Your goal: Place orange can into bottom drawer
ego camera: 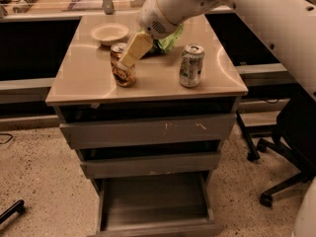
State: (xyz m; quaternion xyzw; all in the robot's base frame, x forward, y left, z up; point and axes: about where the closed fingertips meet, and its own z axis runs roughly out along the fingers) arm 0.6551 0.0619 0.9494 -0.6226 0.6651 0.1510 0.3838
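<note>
The orange can (123,74) stands upright on the left middle of the tan cabinet top (158,85). My gripper (130,53) reaches down from the upper right on the white arm and sits right at the can's top, overlapping its upper right side. The can still rests on the top. The bottom drawer (154,199) is pulled open below, and its grey interior is bare. The two shallower drawers above it are slightly ajar.
A silver-and-green can (191,65) stands to the right of the orange can. A white bowl (109,33) sits at the back left, and a green bag (170,37) lies behind the gripper. An office chair (289,147) stands on the floor at the right.
</note>
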